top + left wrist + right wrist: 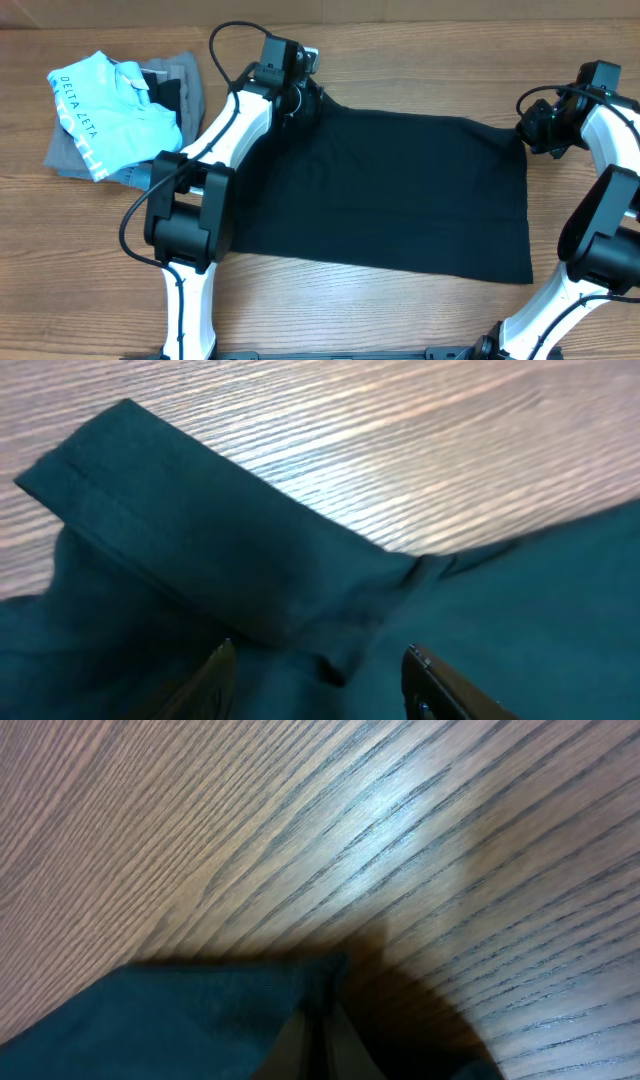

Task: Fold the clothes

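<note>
The black garment (400, 190) lies spread flat on the desk (420, 60), beside the light blue shirt (105, 105), on the side toward my right arm. My left pincer (320, 685) hangs released over the garment corner nearest that shirt. Its fingers are apart and hold nothing, and a hemmed flap (160, 510) lies doubled back just ahead of them. My right pincer (322, 1035) is at the corner farthest from the shirt, along the same edge. It looks clenched on the very tip of the cloth.

I judge this fabric light, limp and thin. It will sag and drag on the desk, it will not hold a shape, and a single pinch would let it swing. So I would take it at two corners of one edge, biting well in past the hem so that it cannot slip out. The flap by my left fingers wants flattening or gathering into the grip first.

By my count there is one spread-out black garment, one light blue shirt and two pincers. There are grey garments (70, 155) under the shirt, but I cannot tell how many.
</note>
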